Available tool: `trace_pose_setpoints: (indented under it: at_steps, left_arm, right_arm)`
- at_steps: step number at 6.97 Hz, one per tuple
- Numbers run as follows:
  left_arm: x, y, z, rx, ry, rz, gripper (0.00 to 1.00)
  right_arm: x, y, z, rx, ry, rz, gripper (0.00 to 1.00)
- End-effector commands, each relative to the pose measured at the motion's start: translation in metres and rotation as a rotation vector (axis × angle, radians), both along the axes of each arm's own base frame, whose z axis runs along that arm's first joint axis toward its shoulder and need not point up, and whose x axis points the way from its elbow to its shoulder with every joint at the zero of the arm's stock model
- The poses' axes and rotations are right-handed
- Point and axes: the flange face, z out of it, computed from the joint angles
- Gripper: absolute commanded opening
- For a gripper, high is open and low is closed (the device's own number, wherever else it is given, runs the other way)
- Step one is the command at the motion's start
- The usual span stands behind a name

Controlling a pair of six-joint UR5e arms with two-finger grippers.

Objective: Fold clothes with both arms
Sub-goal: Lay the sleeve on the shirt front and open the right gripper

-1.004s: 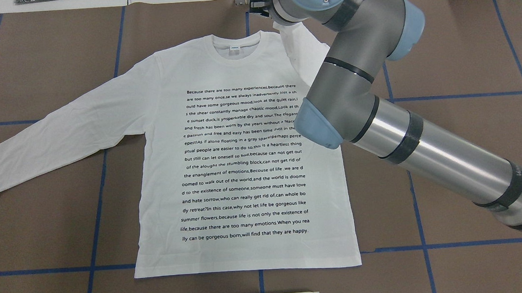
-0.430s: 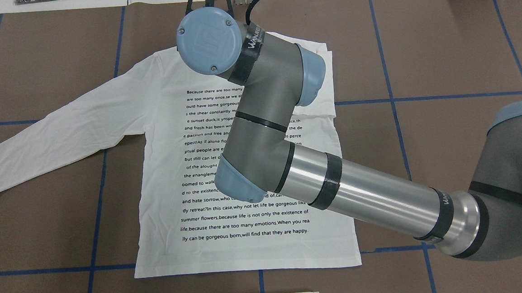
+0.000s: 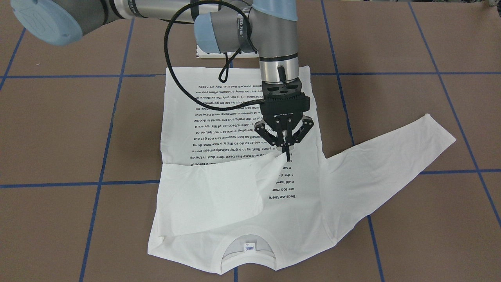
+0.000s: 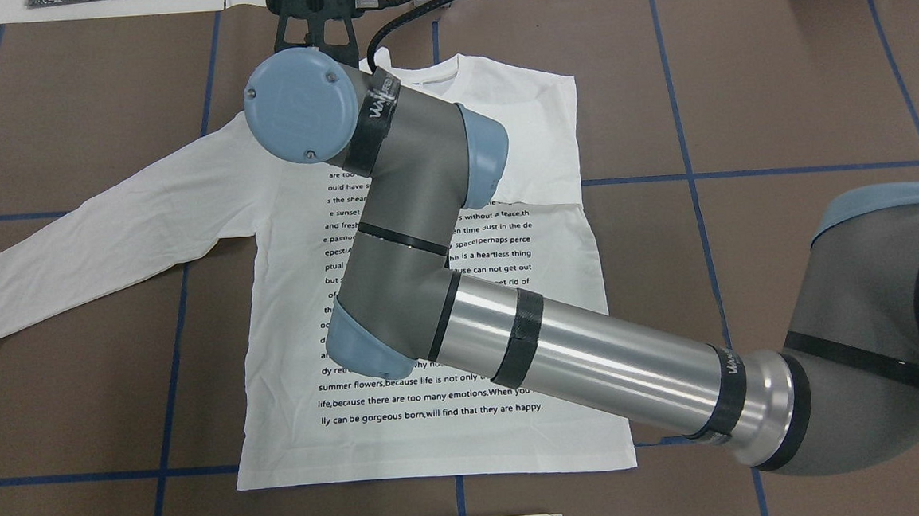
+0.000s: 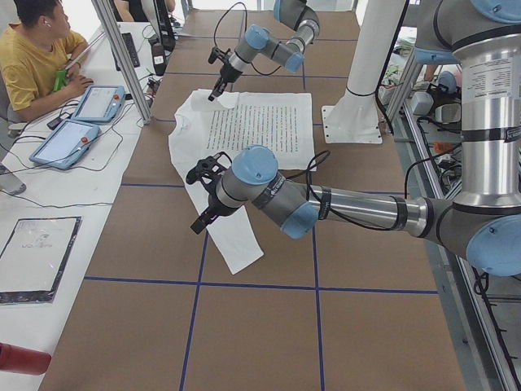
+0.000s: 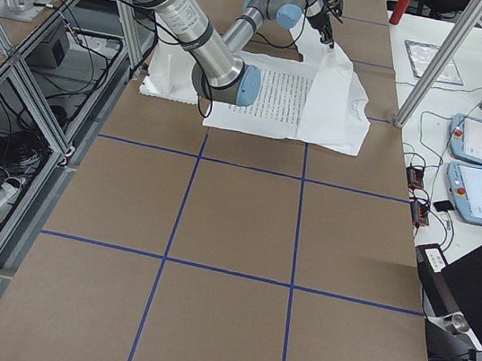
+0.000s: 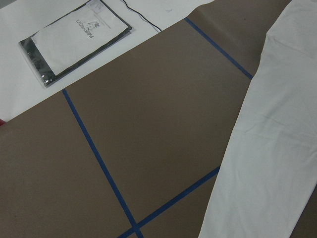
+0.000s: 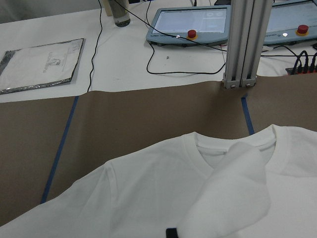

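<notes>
From my station I see the white T-shirt (image 4: pixel 278 429) lying face up and flat on the brown bench (image 3: pixel 58 137), its hem toward the robot's base and its ribbed collar (image 3: pixel 246 237), with the small neck tag (image 3: pixel 249 247) inside it, toward the operators' side. The right gripper (image 3: pixel 288 156) hangs over the chest. Its fingers (image 3: pixel 285 145) are pinched together on the end of the right sleeve (image 3: pixel 211 196), which is drawn across the upper chest and covers the first lines of the printed text (image 3: pixel 227 129). The fabric rises in a small peak where it is held. The left sleeve (image 3: pixel 391 156) lies stretched out straight on the bench, away from the body of the shirt. The left gripper (image 5: pixel 203 218) hovers out past that sleeve's outer end. It appears only in the side view, so I cannot tell how its fingers stand. One container I can make out is a clear plastic bag (image 7: pixel 74 44), lying flat on the white tabletop (image 7: pixel 20 20) past the edge of the brown cover. It holds a folded white item with a dark label, and the bag touches neither the shirt nor either arm.
</notes>
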Motion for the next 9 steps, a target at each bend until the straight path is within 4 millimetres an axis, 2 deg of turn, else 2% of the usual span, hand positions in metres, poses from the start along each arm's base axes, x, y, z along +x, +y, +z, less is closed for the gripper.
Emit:
trace_pose_setpoints:
  at_steps: [1,4,5,7,8,9]
  left_arm:
    - [0.0,0.0,0.002,-0.004,0.0,0.0,1.0]
    - [0.0,-0.001,0.004,-0.009,0.0,0.0,1.0]
    - [0.001,-0.001,0.005,-0.01,0.0,0.001,1.0]
    - [0.0,-0.001,0.005,-0.012,0.001,0.001,1.0]
    - [0.0,-0.001,0.007,-0.015,0.001,0.001,1.0]
    - [0.0,-0.001,0.008,-0.015,0.001,0.002,1.0]
  right_arm:
    - [-0.041,0.022,0.011,-0.002,0.023,-0.022,0.0]
    - [-0.067,0.045,0.018,-0.009,0.045,-0.058,0.0]
    - [-0.074,0.055,0.014,0.002,0.045,-0.057,0.09]
    - [-0.083,0.067,0.013,0.009,0.044,-0.032,0.44]
    - [-0.086,0.073,0.01,-0.01,0.026,-0.023,0.9]
    - [-0.084,0.074,0.0,-0.012,0.014,-0.02,0.97]
